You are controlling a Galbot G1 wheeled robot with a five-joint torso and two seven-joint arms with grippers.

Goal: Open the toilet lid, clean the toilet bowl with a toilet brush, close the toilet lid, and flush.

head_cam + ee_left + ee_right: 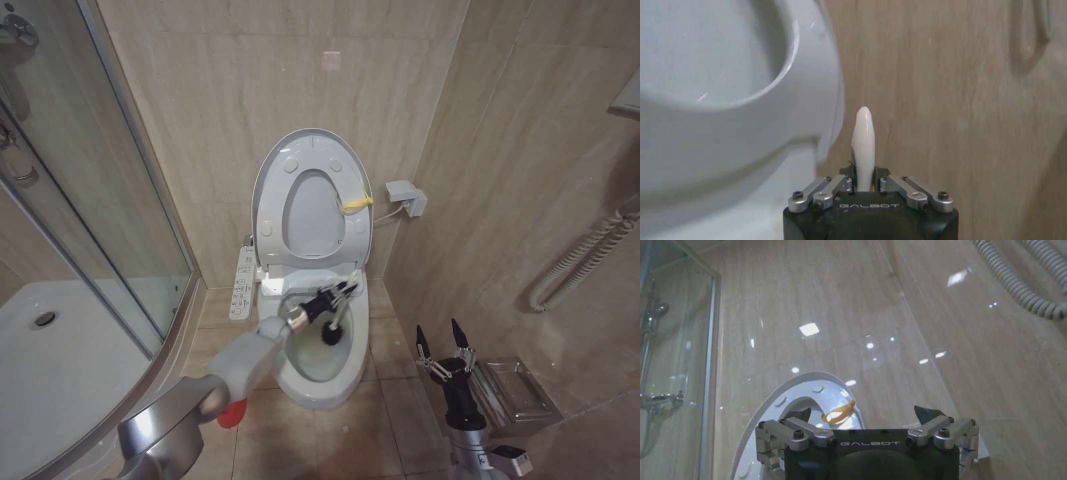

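Reaching over the bowl (330, 385), the left pincer (343, 292) is clamped on the brush (334, 322) handle, seen in the left wrist view as a white stick (863, 145) pinched between the fingers. The dark bristle head is held low inside the bowl, apparently against the inner wall, though contact cannot be confirmed. The lid (312, 200) is raised upright against the wall, with the yellow tag (356, 205) at its right edge. A red holder (230, 412) is partly hidden on the floor behind the left arm. The right pincer (445, 345) is parked open to the right of the toilet, fingers pointing up.
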